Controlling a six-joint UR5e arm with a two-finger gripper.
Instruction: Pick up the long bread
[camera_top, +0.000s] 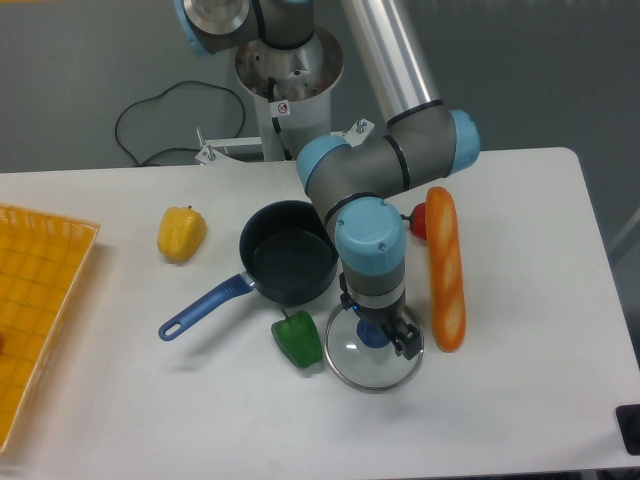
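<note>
Got a white worktop here with the bread lying flat on the right side, running roughly top to bottom, orange along its whole length. Sits just right of the arm's blue-capped wrist, not touching it as far as can be seen. Small red item peeks out beside the bread's upper end, mostly hidden by the arm. Gripper points down over a glass lid with a blue knob, well short of the bread and holding nothing visible; can't tell whether the fingers are spread or pressed together, since the wrist blocks most of them. Green pepper right next to the lid on its left. Dark pan with a blue handle just behind that, handle angled toward the lower left. Yellow pepper further left, well apart from the pan. Yellow basket at the far left edge, partly cut off.
</note>
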